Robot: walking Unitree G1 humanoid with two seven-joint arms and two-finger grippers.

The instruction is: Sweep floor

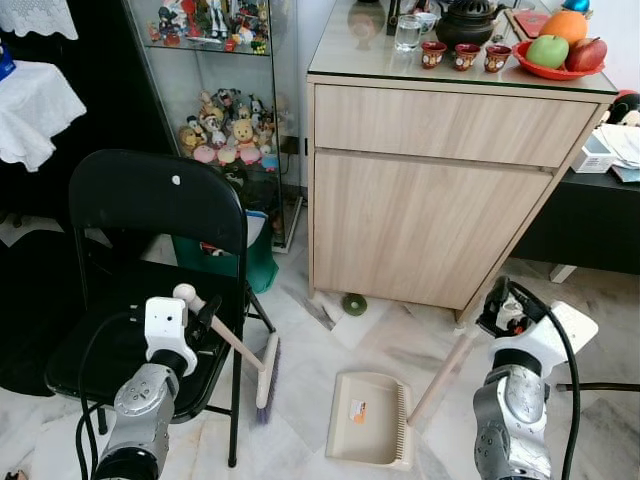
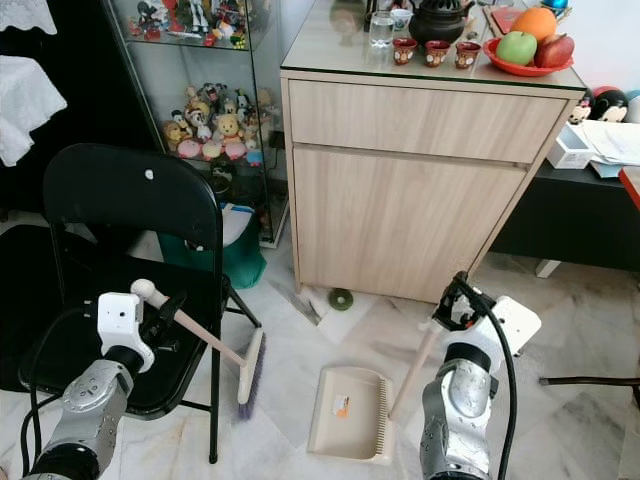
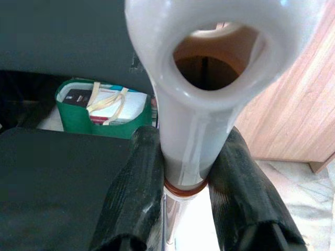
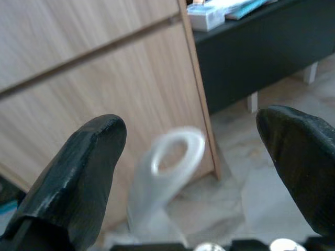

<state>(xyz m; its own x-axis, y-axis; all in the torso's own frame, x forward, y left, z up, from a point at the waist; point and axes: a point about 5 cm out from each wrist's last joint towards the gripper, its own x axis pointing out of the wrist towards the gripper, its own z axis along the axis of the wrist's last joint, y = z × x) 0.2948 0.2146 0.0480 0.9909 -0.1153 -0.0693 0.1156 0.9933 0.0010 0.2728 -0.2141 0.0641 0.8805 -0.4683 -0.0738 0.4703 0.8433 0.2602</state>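
Note:
My left gripper (image 1: 205, 318) is shut on the top of the cream broom handle (image 3: 191, 104), just over the right side of a black chair seat. The broom slants down to its purple-bristled head (image 1: 266, 375), which rests on the marble floor beside the chair leg. A cream dustpan (image 1: 365, 415) lies flat on the floor to the right of the broom. Its long handle (image 1: 445, 375) rises to my right gripper (image 1: 497, 305). In the right wrist view the fingers (image 4: 78, 167) stand wide apart, with the handle's loop end (image 4: 167, 162) between them. A small green round object (image 1: 354, 304) lies by the cabinet foot.
A black folding chair (image 1: 150, 200) stands close on the left. A wooden cabinet (image 1: 430, 220) is straight ahead, with a glass toy display case (image 1: 225, 120) and a green bag (image 1: 258, 265) to its left. A low black table (image 1: 590, 235) sits at the right.

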